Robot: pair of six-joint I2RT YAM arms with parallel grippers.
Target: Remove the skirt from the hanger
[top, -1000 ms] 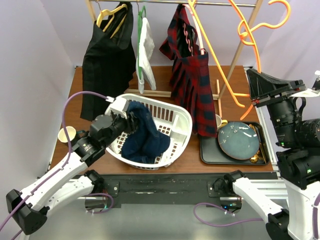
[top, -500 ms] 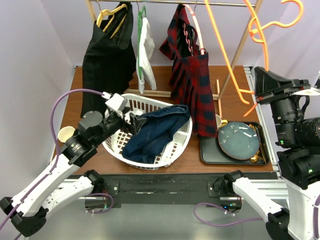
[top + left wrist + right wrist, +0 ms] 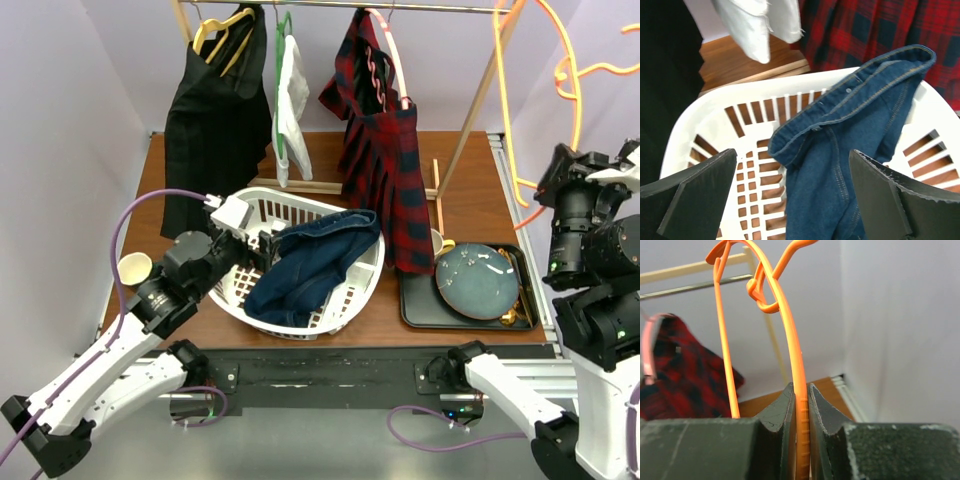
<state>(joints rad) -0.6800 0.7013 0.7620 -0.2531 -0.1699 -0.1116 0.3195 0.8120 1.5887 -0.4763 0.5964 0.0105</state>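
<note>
Left tool (image 3: 258,247) has jaws wide with nothing between them, at the 9 o'clock rim of the white basket (image 3: 730,95). Denim skirt (image 3: 312,262) lies in the basket (waistband up over the 2 o'clock rim), on no hanger. Basket sits on the table (image 3: 468,205), just toward 7 o'clock of centre. Right tool (image 3: 801,395) is narrow, pinching the orange hanger (image 3: 791,340), raised off the table's 3 o'clock edge. Plaid garment (image 3: 385,170) hangs at 12 o'clock.
</note>
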